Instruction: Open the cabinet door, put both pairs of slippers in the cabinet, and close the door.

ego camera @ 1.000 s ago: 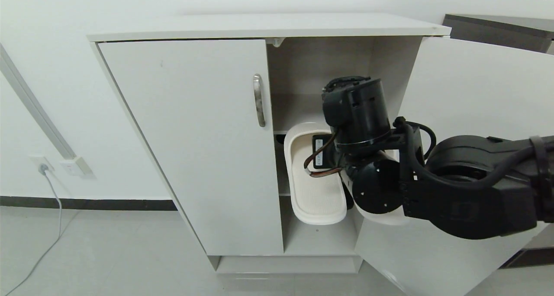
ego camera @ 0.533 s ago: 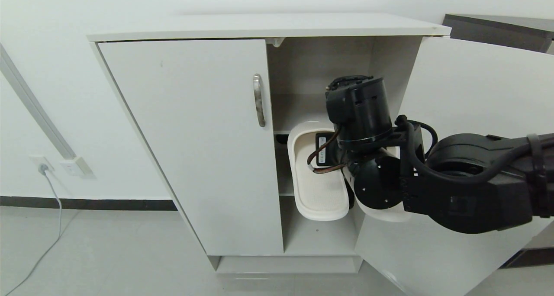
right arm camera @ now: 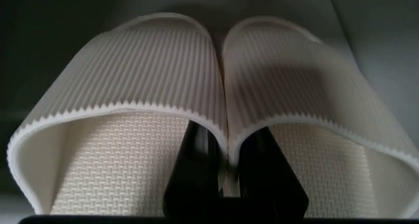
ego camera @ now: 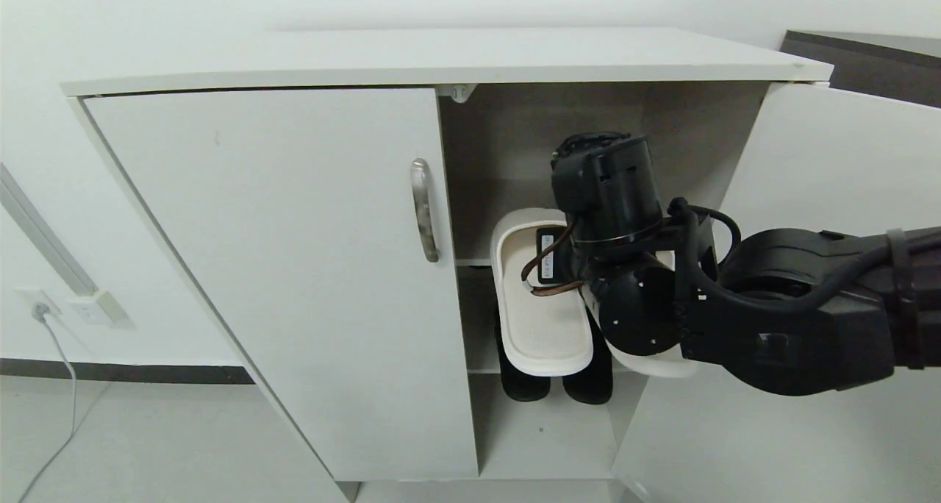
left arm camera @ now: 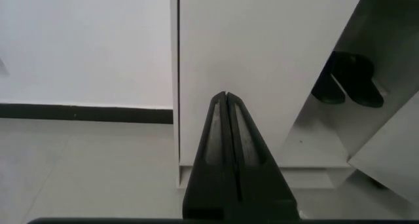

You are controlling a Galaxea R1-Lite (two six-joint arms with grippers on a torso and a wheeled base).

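Centrally, white two-door cabinet (ego camera: 441, 54): left door (ego camera: 279, 268) shut, curved metal handle (ego camera: 423, 210) at its right edge; right door (ego camera: 831, 165) swung wide to frame right. The opening between the door edges has free room above the middle shelf and a narrow gap beside the left door's edge.

White ribbed foam slippers (ego camera: 544, 326) (right arm camera: 150, 73): side by side at frame centre, long axis upper to lower, toes into the cabinet, heels outward.

Right gripper (right arm camera: 226, 165): clamped on their adjoining inner straps.

Black slippers (ego camera: 588, 385) (left arm camera: 350, 80): on the shelf below.

Left gripper (left arm camera: 226, 103): fingers together, facing the shut door.
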